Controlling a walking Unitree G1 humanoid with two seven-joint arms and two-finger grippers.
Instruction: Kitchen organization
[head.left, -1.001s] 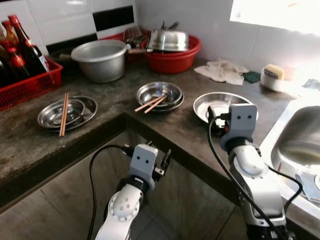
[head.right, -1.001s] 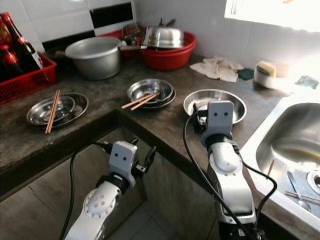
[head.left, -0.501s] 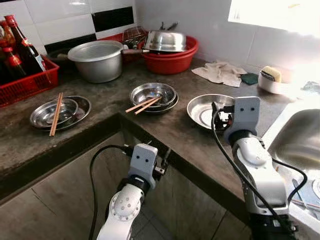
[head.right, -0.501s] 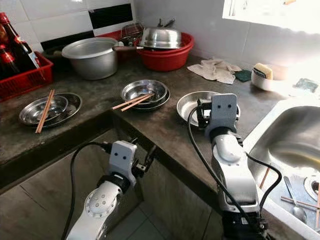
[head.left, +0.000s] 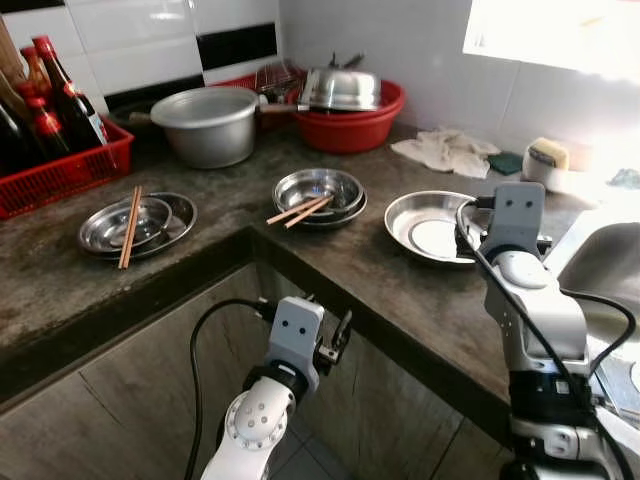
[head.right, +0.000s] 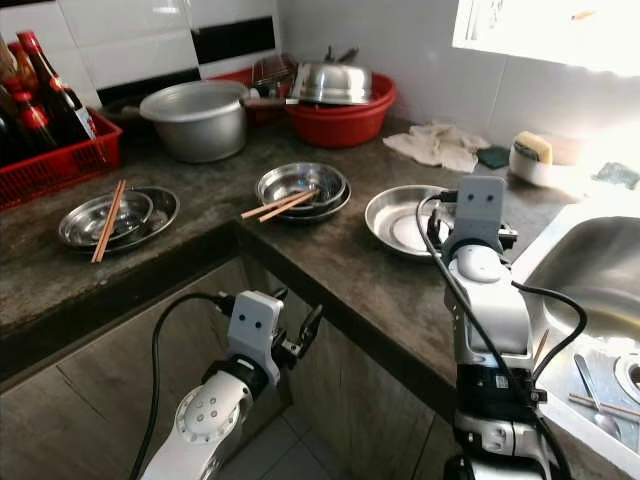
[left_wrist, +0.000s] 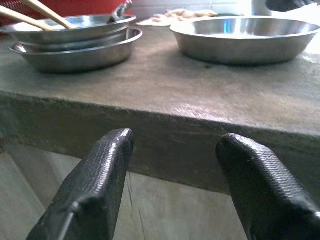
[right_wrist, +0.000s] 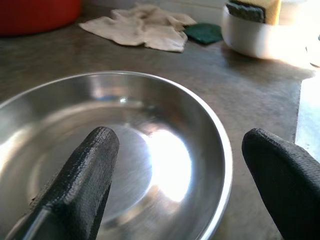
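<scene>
While the right gripper (right_wrist: 175, 175) hovers wide open over the steel dish (head.left: 428, 224) and the left gripper (left_wrist: 172, 175) idles open below the counter (head.left: 330, 265), only a spoon and some chopsticks are in the sink — bowls and the other chopsticks (head.left: 300, 209) probably all remain.

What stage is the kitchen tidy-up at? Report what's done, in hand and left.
Done: a spoon and some chopsticks are in the sink. In hand: the right end effector hangs open over the empty steel bowl beside the sink, not gripping it. Left: the stacked bowls with chopsticks and the plate with chopsticks sit on the counter. The left end effector waits open below the counter edge.
</scene>
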